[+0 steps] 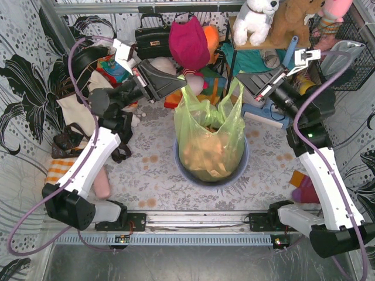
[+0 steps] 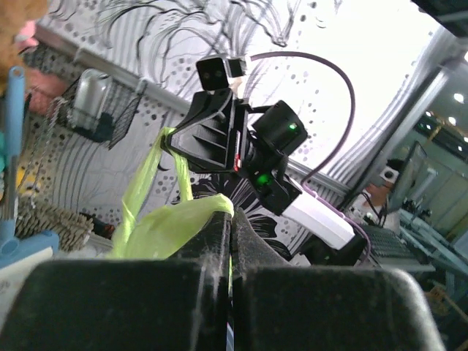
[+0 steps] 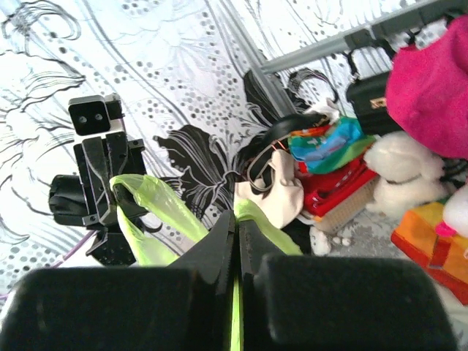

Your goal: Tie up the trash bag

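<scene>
Two tools are clenched on the bag [image 1: 211, 146]: the left tool [image 2: 231, 223] pinches its left handle [image 1: 181, 99], and the right tool [image 3: 237, 223] pinches its right handle [image 1: 237, 99]. We see a tabletop [image 1: 146, 170] under a grey leaf-print cloth, walled by black-and-white flowered curtains [image 1: 23, 70]. The bag sits in a bin [image 1: 212, 183] at the middle of the tabletop. Toys [image 1: 190, 41] and a handbag [image 1: 153, 36] crowd the far edge. More clutter lines both side edges, and a rail [image 1: 193, 219] runs along the near edge. Bare cloth rings the bin on its near side. The bag stands upright with its long axis vertical and its mouth up. Its two handles rise apart, one to each tool.
</scene>
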`<state>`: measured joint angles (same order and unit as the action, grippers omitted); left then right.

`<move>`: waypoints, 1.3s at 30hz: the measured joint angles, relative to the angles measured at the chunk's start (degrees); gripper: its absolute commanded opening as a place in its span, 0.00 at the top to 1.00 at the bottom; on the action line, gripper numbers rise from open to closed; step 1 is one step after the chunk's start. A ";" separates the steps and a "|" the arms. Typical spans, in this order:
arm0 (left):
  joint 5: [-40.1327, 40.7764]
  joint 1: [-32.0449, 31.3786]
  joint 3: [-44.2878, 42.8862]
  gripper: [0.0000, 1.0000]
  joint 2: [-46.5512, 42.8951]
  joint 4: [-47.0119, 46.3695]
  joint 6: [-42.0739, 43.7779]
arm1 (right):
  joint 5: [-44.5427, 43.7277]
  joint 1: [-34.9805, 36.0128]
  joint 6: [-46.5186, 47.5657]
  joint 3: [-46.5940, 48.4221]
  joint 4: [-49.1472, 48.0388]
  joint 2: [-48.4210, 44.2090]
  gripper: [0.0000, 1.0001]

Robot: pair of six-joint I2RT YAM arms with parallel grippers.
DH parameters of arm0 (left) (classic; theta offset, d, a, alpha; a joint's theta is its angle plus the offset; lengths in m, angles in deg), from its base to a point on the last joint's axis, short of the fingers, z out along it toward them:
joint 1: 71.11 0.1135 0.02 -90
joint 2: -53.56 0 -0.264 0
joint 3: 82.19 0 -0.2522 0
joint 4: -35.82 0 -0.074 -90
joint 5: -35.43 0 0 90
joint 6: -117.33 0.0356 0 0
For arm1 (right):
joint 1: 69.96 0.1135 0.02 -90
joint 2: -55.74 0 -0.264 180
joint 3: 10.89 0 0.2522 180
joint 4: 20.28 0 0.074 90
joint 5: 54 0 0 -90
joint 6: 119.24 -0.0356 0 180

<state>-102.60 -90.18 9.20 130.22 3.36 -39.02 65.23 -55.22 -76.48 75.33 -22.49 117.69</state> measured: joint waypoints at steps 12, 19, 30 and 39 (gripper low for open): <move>1.84 0.00 2.14 1.00 -3.15 4.79 3.43 | -2.14 0.00 2.36 -1.66 0.28 -2.05 1.00; 3.43 0.48 2.23 1.00 2.64 9.86 5.33 | -5.55 0.00 4.00 -3.85 2.27 2.34 1.00; 8.55 1.09 -5.75 1.00 13.20 19.67 13.53 | -13.22 0.00 7.08 -4.02 1.73 10.43 1.00; 10.88 1.46 -12.74 1.00 27.50 16.02 8.28 | -14.93 -0.04 7.48 -0.61 -0.15 22.82 1.00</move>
<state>-91.72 -88.71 -3.54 157.72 19.38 -30.74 50.30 -55.26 -69.00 74.72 -22.64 140.51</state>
